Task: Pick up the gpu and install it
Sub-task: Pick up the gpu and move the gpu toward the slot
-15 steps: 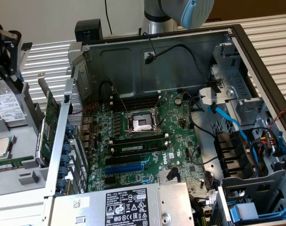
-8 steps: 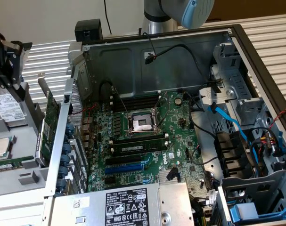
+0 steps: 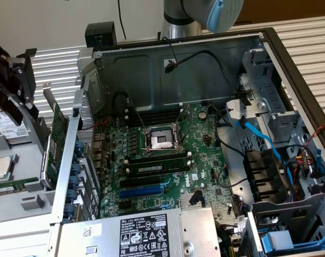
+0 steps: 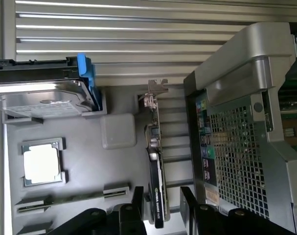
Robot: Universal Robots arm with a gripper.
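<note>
Along the case wall [image 4: 234, 142], gpu [image 4: 155, 161] edgewise

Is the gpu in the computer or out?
Out. The gpu stands on edge in the grey tray, outside the computer case wall.

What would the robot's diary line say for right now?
stage: at pickup | jaws: open, one each side of gpu | gpu: on edge in grey tray, outside computer case | installed: not yet
</note>
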